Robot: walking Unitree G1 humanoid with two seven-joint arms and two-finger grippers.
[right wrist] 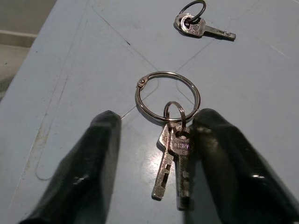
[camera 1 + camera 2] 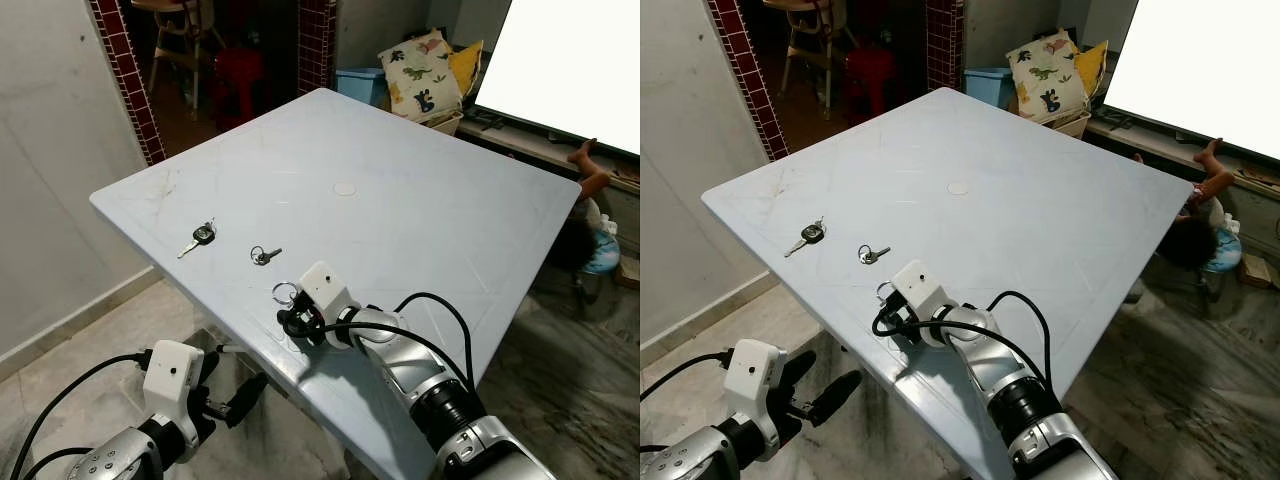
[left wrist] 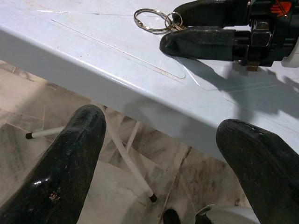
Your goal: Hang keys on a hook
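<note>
Left eye view: pale blue table (image 2: 420, 230), right gripper (image 2: 291, 318) lying on it close to the near edge, fingers pointing at a ring of keys (image 2: 284, 292) that sits on the surface right at its tips. Two other keys farther in: small key on a ring (image 2: 263, 255) just beyond, black-headed key (image 2: 198, 238) toward the left edge. Small round mark (image 2: 344, 188) near the table's middle. Left gripper (image 2: 232, 397) is below the near edge, off the table, over the marble floor (image 2: 70, 360). Right eye view: same layout, right gripper (image 2: 887, 318) at the near edge with the key ring touching its tips; a person's foot (image 2: 1212, 152) shows past the far right corner. Left wrist view: left fingers (image 3: 70, 158) spread wide apart with nothing between them, under the table's near edge; right gripper (image 3: 170, 29) and key ring (image 3: 150, 19) on top above. Right wrist view: right fingers (image 1: 88, 163) parted, straddling two keys (image 1: 174, 161) that lie flat on the table; one finger touches or nearly touches them, not clamped. Big ring lies ahead of the tips, small key (image 1: 201, 25) beyond.
</note>
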